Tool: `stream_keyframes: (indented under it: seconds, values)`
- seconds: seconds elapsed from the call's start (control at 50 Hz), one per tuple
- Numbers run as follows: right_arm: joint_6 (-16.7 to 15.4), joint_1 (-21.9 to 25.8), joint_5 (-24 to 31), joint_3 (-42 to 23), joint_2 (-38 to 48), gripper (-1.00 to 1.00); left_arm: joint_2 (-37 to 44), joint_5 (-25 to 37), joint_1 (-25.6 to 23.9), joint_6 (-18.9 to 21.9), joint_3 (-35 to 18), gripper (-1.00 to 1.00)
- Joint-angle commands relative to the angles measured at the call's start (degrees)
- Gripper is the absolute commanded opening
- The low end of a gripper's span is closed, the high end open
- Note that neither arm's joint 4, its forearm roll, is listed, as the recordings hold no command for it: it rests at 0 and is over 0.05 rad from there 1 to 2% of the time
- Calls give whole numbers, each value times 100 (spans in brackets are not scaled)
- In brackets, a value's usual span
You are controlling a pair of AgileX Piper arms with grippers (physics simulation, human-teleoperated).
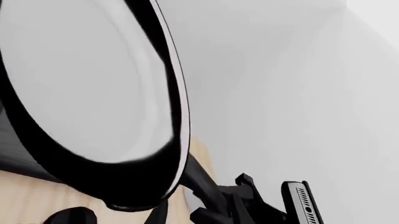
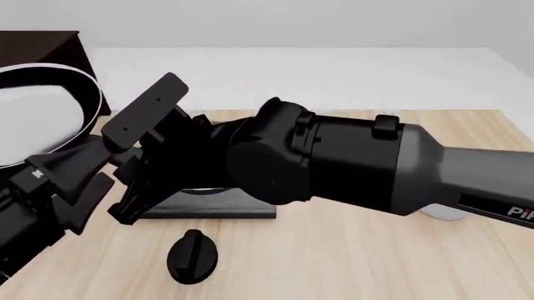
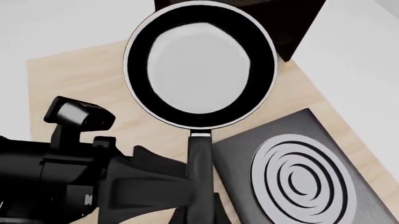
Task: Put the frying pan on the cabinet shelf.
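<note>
The frying pan (image 2: 37,119) is round and black with a pale shiny inside, and it hangs tilted above the table's left side. In the right wrist view the frying pan (image 3: 199,65) shows whole, its straight handle (image 3: 201,158) running into my left gripper (image 3: 198,196), which is shut on it. The pan (image 1: 74,79) fills the left part of the left wrist view. My right gripper (image 2: 134,159) hovers beside the left arm, shut on the end of the pan's handle. A corner of the dark cabinet (image 2: 42,47) shows just behind the pan; I cannot make out its shelf board.
The square black stove plate (image 3: 299,172) with silver rings lies next to the pan; the right arm covers most of it in the front view. A black knob (image 2: 192,255) lies near the front edge. A bit of a white pot (image 2: 446,214) shows under the right arm.
</note>
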Motion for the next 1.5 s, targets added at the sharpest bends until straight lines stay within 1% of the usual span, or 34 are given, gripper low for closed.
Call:
stream_keyframes:
  seconds: [0.02, 0.16, 0.2, 0.22, 0.24, 0.3, 0.38, 0.46, 0.6, 0.68, 0.7, 1.04, 1.06, 1.08, 1.1, 1.12, 1.14, 1.2, 1.24, 1.28, 1.34, 1.38, 1.44, 1.48, 1.5]
  values:
    - [131, 139, -82, -69, -140, -100, 200, -130, -12, 60, 29, 100]
    - [107, 230, -153, 26, -167, -100, 253, -202, -41, 57, 69, 100]
    - [108, 267, -158, 35, -169, -100, 288, -337, -75, -61, 167, 100]
    - [114, 297, -158, 38, -170, -100, 314, -478, -141, -238, 273, 100]
    - [116, 304, -156, 39, -167, -100, 321, -510, -147, -260, 291, 100]
    - [115, 346, -168, 49, -163, -100, 319, -451, -128, -190, 238, 100]
    - [122, 387, -196, 78, -174, -100, 347, -513, -113, -182, 290, 100]
    - [127, 421, -232, 120, -184, -100, 323, -406, -104, -153, 227, 100]
    - [154, 487, -228, 119, -208, -100, 337, -441, -104, -88, 251, 100]
    - [139, 481, -245, 129, -216, -100, 358, -490, -81, -128, 283, 100]
    - [147, 485, -246, 131, -221, -100, 358, -497, -46, -140, 305, -100]
    - [147, 507, -244, 158, -351, -100, 367, -430, 133, -40, 240, -100]
    - [128, 490, -231, 138, -426, 100, 367, -429, 143, -39, 238, -100]
    - [148, 435, -231, 133, -505, 100, 357, -411, 154, -17, 227, -100]
    - [241, 433, -204, 121, -524, 100, 341, -357, 173, 32, 193, -100]
    - [250, 367, -225, 149, -625, 100, 276, -235, 192, 142, 108, -100]
    - [213, 367, -182, 134, -636, 100, 245, -205, 182, 135, 94, -100]
    - [303, 291, -159, 225, -766, 100, 209, -138, 159, 134, 33, -100]
    - [353, 202, -132, 294, -970, 100, 203, -82, 190, 273, -25, -100]
    - [394, 210, -93, 334, -1096, 100, 261, -182, 196, 246, 40, -100]
    - [436, 269, -49, 395, -1243, 100, 257, -171, 190, 278, 46, -100]
    - [512, 161, -109, 468, -1437, 100, 259, -167, 178, 273, 41, -100]
    - [541, 30, -76, 603, -1739, 100, 262, -179, 208, 227, 42, -100]
    - [517, -144, -85, 744, -1939, 100, 247, -168, 206, 223, 37, -100]
    - [519, -347, -143, 904, -2170, 100, 235, -159, 208, 217, 37, -100]
